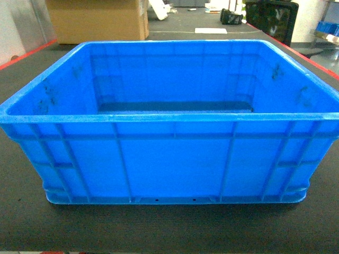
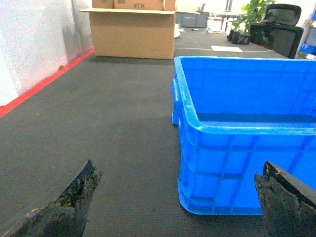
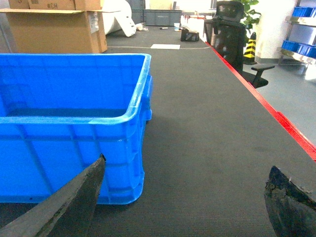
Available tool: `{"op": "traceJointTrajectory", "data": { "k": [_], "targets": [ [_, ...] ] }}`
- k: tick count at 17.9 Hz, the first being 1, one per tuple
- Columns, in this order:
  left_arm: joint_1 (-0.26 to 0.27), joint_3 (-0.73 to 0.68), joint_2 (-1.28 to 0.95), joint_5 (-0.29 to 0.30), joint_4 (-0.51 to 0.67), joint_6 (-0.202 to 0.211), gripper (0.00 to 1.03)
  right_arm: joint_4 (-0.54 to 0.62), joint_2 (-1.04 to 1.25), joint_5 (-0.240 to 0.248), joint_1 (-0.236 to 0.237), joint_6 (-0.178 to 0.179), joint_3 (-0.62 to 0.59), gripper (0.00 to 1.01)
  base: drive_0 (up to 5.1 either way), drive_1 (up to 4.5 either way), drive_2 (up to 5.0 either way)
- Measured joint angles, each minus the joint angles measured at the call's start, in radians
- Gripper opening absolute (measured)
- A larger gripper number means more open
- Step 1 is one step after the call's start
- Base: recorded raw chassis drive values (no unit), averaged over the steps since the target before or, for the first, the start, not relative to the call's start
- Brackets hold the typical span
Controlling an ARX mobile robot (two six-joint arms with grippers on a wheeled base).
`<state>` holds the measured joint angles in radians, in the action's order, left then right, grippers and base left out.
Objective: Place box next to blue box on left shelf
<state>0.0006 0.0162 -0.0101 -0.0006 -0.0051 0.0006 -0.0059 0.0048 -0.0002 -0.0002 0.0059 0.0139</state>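
The box is a large bright-blue ribbed crate, empty, standing upright on a dark mat right in front of me. My left gripper is open and low at the box's near left corner, its right finger in front of the box's near wall. My right gripper is open at the near right corner, its left finger in front of that wall. Neither gripper touches the box, and neither shows in the head view. The left shelf is out of view.
A brown cardboard box stands behind the crate at the back left. Red strips edge the mat on both sides. A black office chair and a rack with blue crates are at the far right.
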Motion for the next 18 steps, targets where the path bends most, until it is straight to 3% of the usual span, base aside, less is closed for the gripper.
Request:
{"op": "traceJointTrajectory", "data": {
  "k": [18],
  "targets": [
    [0.0, 0.0, 0.0, 0.0, 0.0, 0.0, 0.98, 0.0, 0.0, 0.0, 0.0, 0.0, 0.0, 0.98, 0.0, 0.0, 0.0]
  ]
}}
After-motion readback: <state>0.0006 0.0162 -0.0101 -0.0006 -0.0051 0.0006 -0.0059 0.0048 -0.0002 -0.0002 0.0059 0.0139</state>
